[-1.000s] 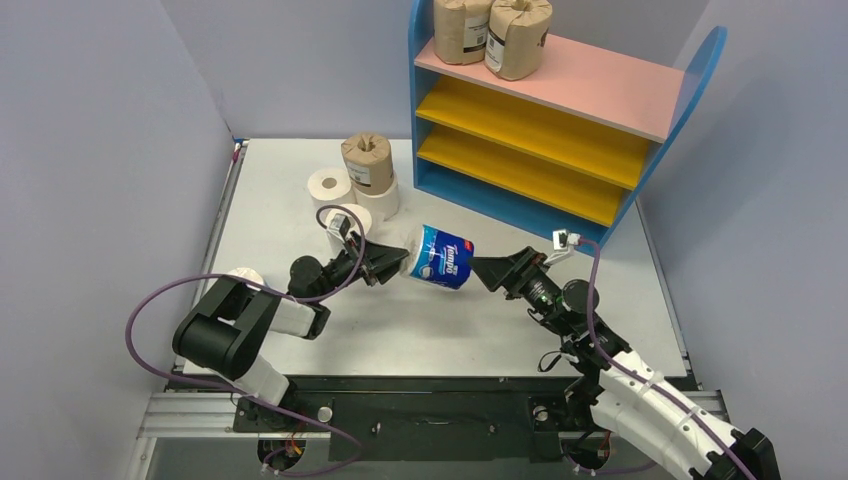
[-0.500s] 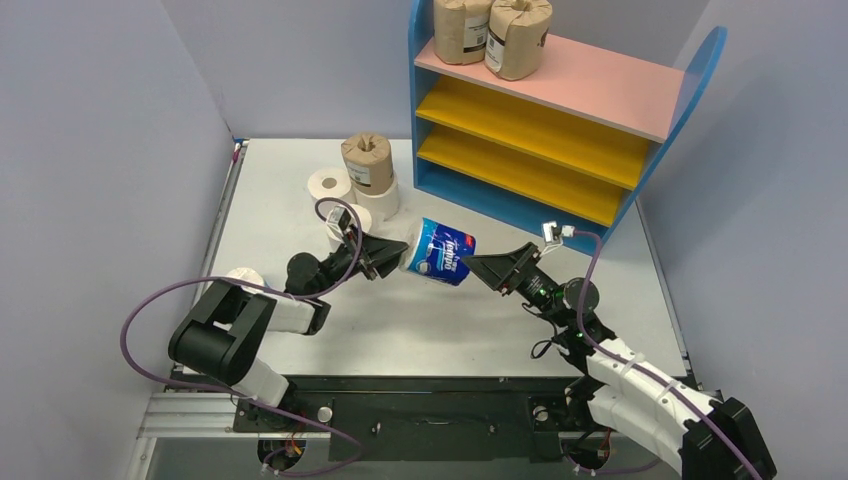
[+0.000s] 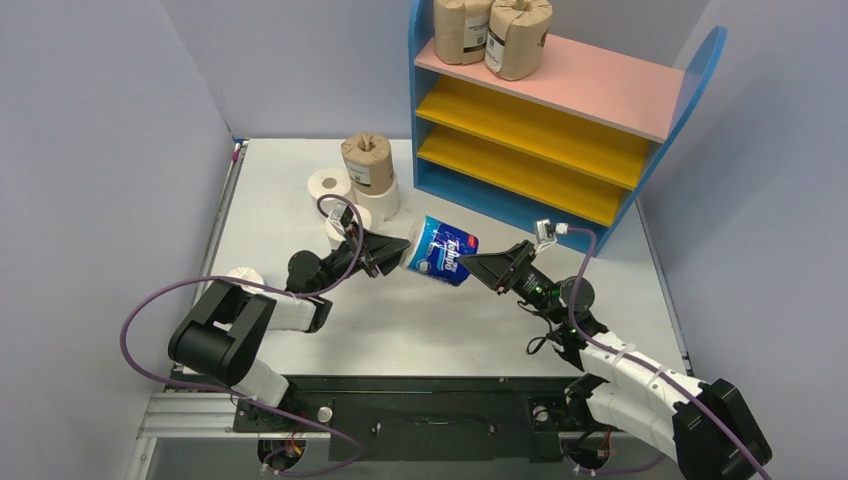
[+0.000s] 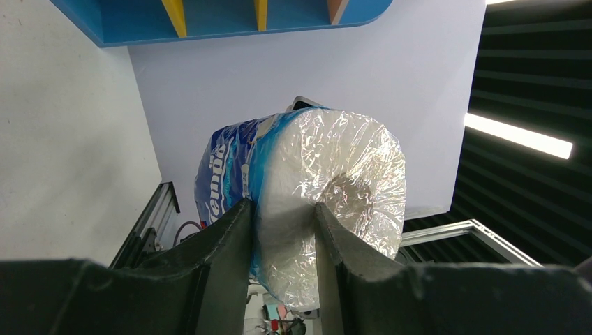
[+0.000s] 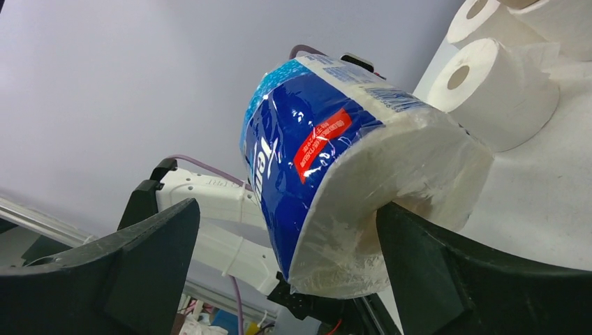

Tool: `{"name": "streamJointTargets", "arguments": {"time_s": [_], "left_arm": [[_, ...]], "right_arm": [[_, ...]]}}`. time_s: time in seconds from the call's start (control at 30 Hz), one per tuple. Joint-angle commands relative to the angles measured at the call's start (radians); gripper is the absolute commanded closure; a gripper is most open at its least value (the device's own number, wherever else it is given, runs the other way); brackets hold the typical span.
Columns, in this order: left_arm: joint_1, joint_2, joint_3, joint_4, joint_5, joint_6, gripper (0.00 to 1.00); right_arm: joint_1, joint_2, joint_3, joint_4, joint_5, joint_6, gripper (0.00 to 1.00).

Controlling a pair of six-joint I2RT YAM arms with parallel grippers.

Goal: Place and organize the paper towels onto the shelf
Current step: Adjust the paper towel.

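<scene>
Tilted blue Tempo roll (image 3: 445,253) in mid-air

Your counter (image 3: 440,335) carries the shelf (image 3: 425,110) far right and white rolls (image 3: 328,185) beside it, one topped by a brown roll (image 3: 366,160); a brown pair (image 3: 517,40) stands on the pink board (image 3: 600,90).

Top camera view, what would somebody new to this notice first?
A blue-and-white wrapped roll hangs in mid-air above the middle of the table, pinched at one end by the left gripper, with the right gripper open at its other end. Behind it stands a shelf with blue sides, two brown rolls on its pink top board. More rolls sit clustered on the table left of the shelf.
</scene>
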Motion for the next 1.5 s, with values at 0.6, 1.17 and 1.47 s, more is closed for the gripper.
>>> {"name": "streamJointTargets", "arguments": {"time_s": [0.6, 1.17, 1.47], "left_arm": [[-0.003, 0.018, 0.031, 0.197, 0.011, -0.017, 0.56], [0.166, -0.155, 0.01, -0.173, 0.024, 0.164, 0.36], [0.307, -0.463, 0.059, -0.875, -0.052, 0.524, 0.37]], "right_arm": [[0.03, 0.024, 0.036, 0.191, -0.033, 0.015, 0.59], [0.025, -0.257, 0.264, -0.625, 0.025, -0.418, 0.72], [0.159, -0.229, 0.561, -1.244, 0.33, -0.802, 0.74]]}}
